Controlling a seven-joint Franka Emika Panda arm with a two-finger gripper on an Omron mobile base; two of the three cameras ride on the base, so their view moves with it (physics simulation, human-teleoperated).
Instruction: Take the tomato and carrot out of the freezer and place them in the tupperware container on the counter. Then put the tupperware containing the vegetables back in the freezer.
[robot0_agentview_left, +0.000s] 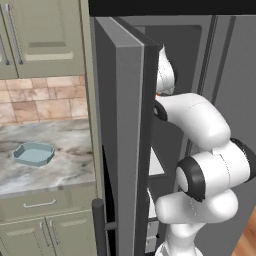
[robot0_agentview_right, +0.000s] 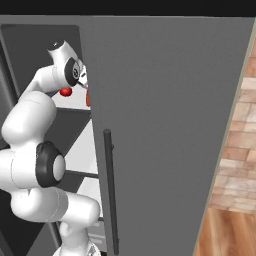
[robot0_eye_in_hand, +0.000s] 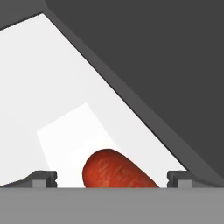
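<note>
Inside the freezer (robot0_agentview_right: 170, 125), the gripper (robot0_eye_in_hand: 112, 178) is spread wide, and the carrot (robot0_eye_in_hand: 117, 170) lies on the white shelf (robot0_eye_in_hand: 52, 87) between its fingertips, not pinched. The tomato (robot0_agentview_right: 65, 92) sits near the carrot.
</note>
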